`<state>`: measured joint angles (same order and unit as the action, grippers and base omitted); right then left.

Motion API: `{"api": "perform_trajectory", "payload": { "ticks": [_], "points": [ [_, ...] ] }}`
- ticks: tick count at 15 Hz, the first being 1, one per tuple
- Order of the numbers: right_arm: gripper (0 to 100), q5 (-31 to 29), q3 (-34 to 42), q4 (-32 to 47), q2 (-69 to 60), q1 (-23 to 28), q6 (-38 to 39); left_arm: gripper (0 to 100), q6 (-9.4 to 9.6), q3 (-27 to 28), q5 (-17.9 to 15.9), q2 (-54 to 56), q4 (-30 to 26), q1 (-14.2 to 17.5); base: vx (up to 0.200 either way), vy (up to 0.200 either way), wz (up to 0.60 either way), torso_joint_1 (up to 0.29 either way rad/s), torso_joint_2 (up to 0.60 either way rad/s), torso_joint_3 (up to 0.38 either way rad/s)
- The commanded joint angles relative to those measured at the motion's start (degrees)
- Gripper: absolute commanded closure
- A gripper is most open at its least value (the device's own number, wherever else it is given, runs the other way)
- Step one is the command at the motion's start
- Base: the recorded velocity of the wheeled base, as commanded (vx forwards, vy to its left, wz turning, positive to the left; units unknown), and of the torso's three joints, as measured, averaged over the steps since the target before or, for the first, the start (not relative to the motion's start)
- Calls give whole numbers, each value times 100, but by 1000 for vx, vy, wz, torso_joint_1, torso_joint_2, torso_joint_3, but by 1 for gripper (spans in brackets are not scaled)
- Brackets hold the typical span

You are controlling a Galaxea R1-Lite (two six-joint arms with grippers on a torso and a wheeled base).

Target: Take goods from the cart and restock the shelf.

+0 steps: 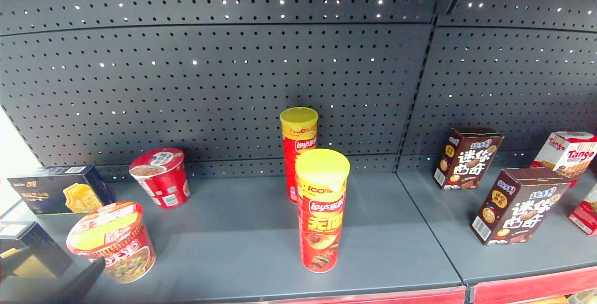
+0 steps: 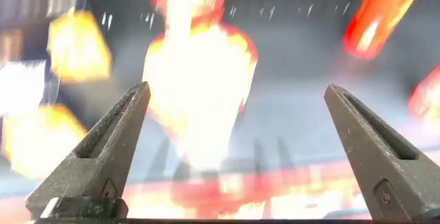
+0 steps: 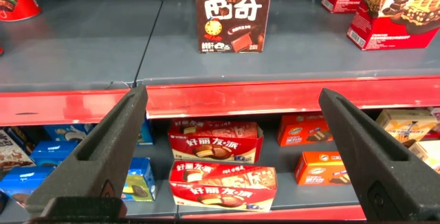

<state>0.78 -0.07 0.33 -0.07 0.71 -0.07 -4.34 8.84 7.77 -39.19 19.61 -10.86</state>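
Both arms face the grey shelf (image 1: pixel 242 234) with jaws spread wide and nothing held: the left gripper (image 2: pixel 237 88) before what looks like a noodle cup (image 1: pixel 112 243) at the left front, the right gripper (image 3: pixel 234 92) low at the red shelf edge (image 3: pixel 275 93), under a brown biscuit box (image 3: pixel 234 11). Two chip cans (image 1: pixel 322 210) stand mid-shelf. The next cart pick likely calls for backing out clear of the cup, then filling the bare gap beside the cans
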Motion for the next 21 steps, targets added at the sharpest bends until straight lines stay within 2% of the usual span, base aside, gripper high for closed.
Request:
{"api": "perform_trajectory", "payload": {
  "ticks": [1, 3, 4, 6, 7, 8, 12, 13, 17, 19, 20, 21],
  "points": [
    [0, 1, -1, 2, 7, -9, -1, 0, -120, -884, 6, 1880, -845, 515, 0, 0, 0, 0, 0, 0],
    [0, 1, -1, 2, 7, 0, -1, 0, -164, -849, -232, 2821, -1786, 840, 0, 0, 0, 0, 0, 0],
    [0, 1, -1, 2, 7, 0, -1, 0, -164, -770, -381, 3058, -1900, 954, 0, 0, 0, 0, 0, 0],
    [0, 1, 7, 2, 7, 0, -1, 0, -137, -734, -451, 3199, -1935, 963, 0, 0, 0, 0, 0, 0],
    [0, 1, -1, 2, 7, 0, -1, 0, -102, -743, -258, 3383, -1970, 823, 0, 0, 0, 0, 0, 0],
    [0, 1, -1, 2, 7, 0, -1, 0, -102, -752, -100, 3480, -1970, 814, 0, 0, 0, 0, 0, 0],
    [0, 1, -1, 2, 7, 0, -1, 0, -14, -761, -293, 3489, -1961, 814, 0, 0, 0, 0, 0, 0],
    [0, 1, -1, 2, 7, 0, -1, 0, 153, -875, -328, 3489, -1961, 814, 0, 0, 0, 0, 0, 0],
    [0, 1, 7, 2, 7, 0, -1, 0, 214, -884, -372, 3497, -1953, 831, 0, 0, 0, 0, 0, 0],
    [0, 1, 7, 2, 7, -9, -1, 0, 267, -884, -451, 3541, -1961, 1174, 0, 0, 0, 0, 0, 0],
    [0, 1, -1, 2, 7, 0, -1, 0, 267, -884, -495, 3594, -1961, 1174, 0, 0, 0, 0, 0, 0],
    [0, 1, 7, 2, 7, 0, -1, 0, 346, -884, -627, 3919, -1961, 1060, 0, 0, 0, 0, 0, 0]
  ]
}}
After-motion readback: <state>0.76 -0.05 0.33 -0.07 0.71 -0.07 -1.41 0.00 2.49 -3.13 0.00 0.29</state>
